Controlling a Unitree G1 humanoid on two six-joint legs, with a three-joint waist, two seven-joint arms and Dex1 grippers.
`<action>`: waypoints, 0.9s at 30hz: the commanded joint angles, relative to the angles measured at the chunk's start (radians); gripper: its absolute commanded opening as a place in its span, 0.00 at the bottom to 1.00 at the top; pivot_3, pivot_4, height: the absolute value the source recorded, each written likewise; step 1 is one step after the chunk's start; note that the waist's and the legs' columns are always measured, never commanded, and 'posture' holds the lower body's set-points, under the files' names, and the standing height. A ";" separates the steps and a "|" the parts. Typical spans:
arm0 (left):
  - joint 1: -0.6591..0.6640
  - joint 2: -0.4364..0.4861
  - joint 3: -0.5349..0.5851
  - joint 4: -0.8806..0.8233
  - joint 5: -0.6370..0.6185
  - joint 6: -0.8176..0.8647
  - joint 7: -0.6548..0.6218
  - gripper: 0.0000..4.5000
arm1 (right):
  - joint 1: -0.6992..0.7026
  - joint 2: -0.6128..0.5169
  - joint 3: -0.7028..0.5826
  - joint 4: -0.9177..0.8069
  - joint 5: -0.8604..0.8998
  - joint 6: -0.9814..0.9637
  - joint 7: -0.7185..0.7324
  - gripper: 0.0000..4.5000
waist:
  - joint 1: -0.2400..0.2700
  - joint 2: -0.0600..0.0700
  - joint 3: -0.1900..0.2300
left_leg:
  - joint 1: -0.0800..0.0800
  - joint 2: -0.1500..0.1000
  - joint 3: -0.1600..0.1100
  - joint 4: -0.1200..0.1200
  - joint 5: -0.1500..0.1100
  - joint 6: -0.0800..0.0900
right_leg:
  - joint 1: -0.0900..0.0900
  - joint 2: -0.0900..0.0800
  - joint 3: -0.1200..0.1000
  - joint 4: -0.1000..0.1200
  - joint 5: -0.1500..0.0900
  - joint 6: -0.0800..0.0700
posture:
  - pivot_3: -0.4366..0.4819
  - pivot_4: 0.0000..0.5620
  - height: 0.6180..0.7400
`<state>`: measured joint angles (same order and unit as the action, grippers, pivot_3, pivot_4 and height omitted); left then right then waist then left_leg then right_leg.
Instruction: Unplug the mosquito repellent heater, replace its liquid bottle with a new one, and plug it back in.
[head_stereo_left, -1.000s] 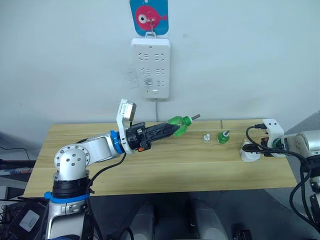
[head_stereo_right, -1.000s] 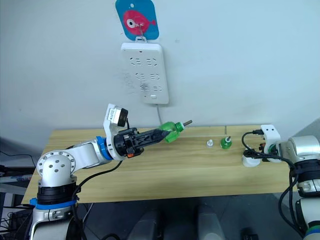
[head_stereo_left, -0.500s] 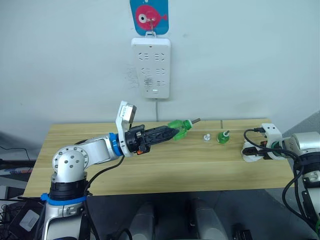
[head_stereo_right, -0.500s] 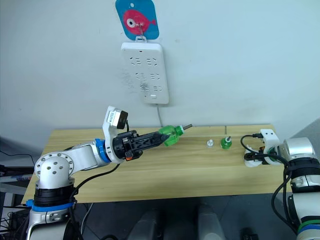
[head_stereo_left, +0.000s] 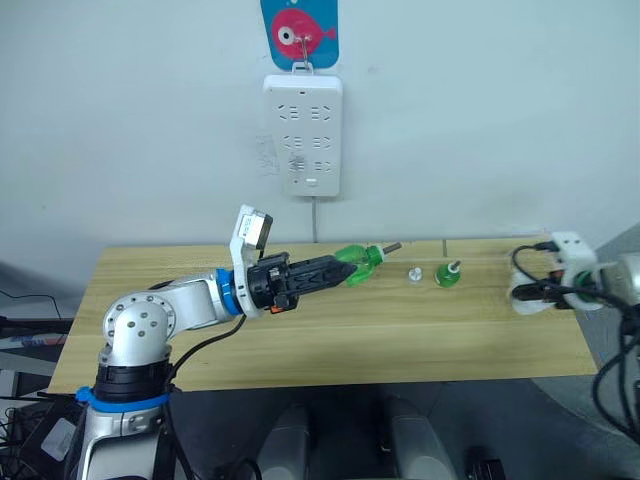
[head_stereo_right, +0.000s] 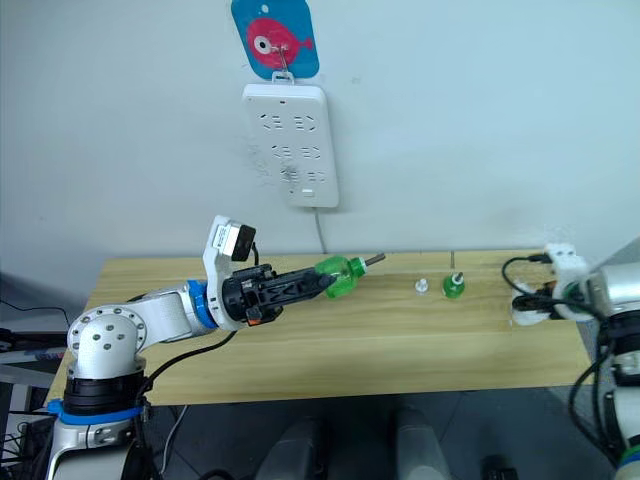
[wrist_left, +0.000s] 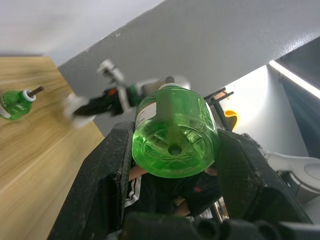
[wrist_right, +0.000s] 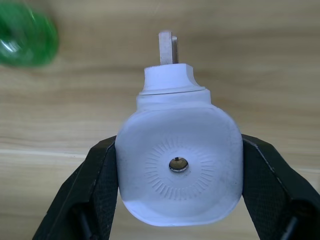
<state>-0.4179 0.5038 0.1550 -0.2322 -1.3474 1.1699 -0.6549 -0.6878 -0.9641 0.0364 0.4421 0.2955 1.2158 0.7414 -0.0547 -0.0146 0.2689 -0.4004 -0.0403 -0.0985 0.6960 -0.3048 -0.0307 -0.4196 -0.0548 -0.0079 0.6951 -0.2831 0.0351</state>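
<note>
My left claw (head_stereo_left: 335, 268) is pinching a green bottle (head_stereo_left: 359, 258) with a bare wick, holding it up over the wooden table (head_stereo_left: 330, 340) with its wick pointing toward my right. My right claw (wrist_right: 177, 200) is squeezing the white mosquito repellent heater (wrist_right: 178, 167) from both sides, over the far right end of the table. Another green bottle (head_stereo_left: 446, 273) with a bare wick stands on the table, with a small white cap (head_stereo_left: 414, 272) just beside it, and the white power strip (head_stereo_left: 303, 135) hangs on the wall.
</note>
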 joint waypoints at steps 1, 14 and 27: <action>0.011 -0.002 -0.032 -0.044 0.031 -0.038 -0.083 0.49 | -0.088 -0.008 -0.149 -0.133 0.240 0.252 0.171 0.66 | -0.006 0.000 0.000 | 0.000 0.000 0.000 0.000 0.000 0.000 | 0.000 0.000 0.000 0.000 0.000 0.000 | 0.36 0.45 1.00; -0.024 -0.090 -0.129 -0.010 0.163 -0.146 -0.192 0.49 | -0.215 -0.180 -0.025 -0.095 1.241 0.399 0.103 0.66 | 0.003 0.000 0.000 | -0.001 -0.001 0.002 0.001 -0.003 0.005 | 0.007 -0.001 -0.002 -0.016 0.001 0.002 | 0.34 0.42 1.00; -0.048 -0.155 -0.135 -0.006 0.182 -0.151 -0.171 0.49 | -0.204 -0.153 0.027 -0.133 1.662 0.342 -0.285 0.66 | 0.000 0.000 0.000 | -0.001 0.000 0.002 0.001 -0.003 0.005 | 0.007 -0.001 -0.002 -0.015 0.001 0.002 | 0.34 0.44 1.00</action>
<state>-0.4555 0.3497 0.0072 -0.2229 -1.1512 1.0238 -0.8186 -0.8896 -1.0941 0.0703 0.3279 1.8844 1.5777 0.4756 -0.0550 -0.0151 0.2690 -0.4011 -0.0402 -0.0970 0.6971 -0.3078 -0.0253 -0.4124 -0.0555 -0.0100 0.6804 -0.2816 0.0376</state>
